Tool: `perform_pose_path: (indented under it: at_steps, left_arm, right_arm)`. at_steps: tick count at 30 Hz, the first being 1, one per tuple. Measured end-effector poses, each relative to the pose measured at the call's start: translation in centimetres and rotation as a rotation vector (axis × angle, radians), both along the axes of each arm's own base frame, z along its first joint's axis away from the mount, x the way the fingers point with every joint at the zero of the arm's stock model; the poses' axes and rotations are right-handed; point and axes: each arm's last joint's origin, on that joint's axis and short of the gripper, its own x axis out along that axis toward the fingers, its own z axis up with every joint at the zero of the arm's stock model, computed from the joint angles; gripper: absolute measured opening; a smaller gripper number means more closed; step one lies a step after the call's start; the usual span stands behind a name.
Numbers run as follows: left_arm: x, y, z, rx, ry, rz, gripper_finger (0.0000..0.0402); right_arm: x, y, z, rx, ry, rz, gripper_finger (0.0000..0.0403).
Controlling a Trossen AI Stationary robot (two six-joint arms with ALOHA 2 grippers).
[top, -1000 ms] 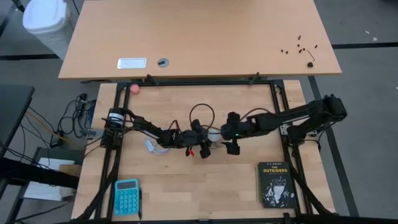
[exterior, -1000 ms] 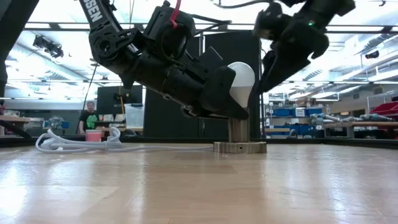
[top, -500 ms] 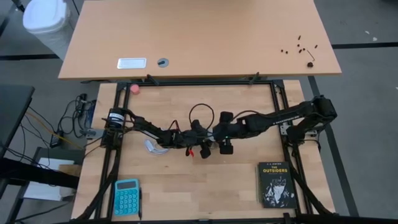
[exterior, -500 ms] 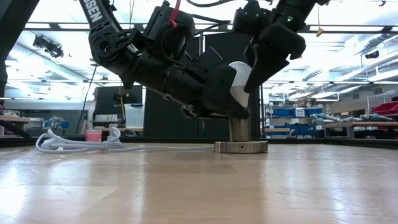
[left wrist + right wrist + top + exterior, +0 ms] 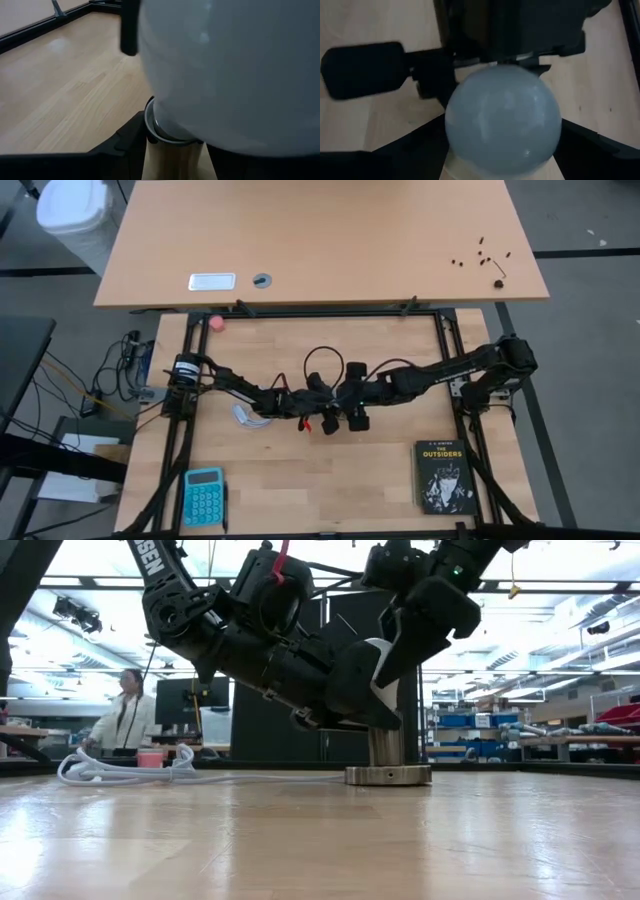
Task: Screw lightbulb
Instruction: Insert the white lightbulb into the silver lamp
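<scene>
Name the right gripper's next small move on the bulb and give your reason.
Probably close on the lightbulb and start twisting. The right gripper sits over its globe with jaws either side, the left gripper holds the socket, and the bulb's base already sits in it.

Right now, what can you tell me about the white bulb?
The bulb is white and frosted, smooth, with a round globe that narrows to a greyish neck. It stands upright, neck down, in a metal socket on a round base on the table. The left end effector is shut on the socket. The right end effector has its fingers on either side of the globe's top, and I cannot tell if they touch it. The bulb does not look lit.
</scene>
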Motion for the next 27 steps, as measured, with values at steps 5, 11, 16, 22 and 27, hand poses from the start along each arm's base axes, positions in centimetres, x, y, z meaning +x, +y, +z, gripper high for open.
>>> perform_pose_path:
  at_steps: [5,11,16,22,27]
  left_arm:
    - [0.0,0.0,0.0,-0.001,0.0,-0.004,0.0177]
    - [0.0,-0.2,0.0,0.004,0.007,-0.01,0.0177]
    - [0.0,-0.2,-0.1,0.006,0.013,-0.014,0.0177]
    - [0.0,-0.2,-0.1,0.006,0.014,-0.016,0.0177]
    - [0.0,-0.2,-0.1,0.005,0.014,-0.019,0.0178]
  right_arm:
    - [0.0,0.0,0.0,-0.004,-0.004,0.0,0.0299]
    - [0.0,-0.7,0.0,0.004,0.008,-0.016,0.0295]
    - [0.0,-1.1,-0.1,0.038,0.02,-0.007,0.0293]
    - [-0.5,-2.4,0.2,0.123,0.048,-0.001,0.0292]
    - [-0.5,-3.9,0.2,0.226,0.048,0.017,0.0291]
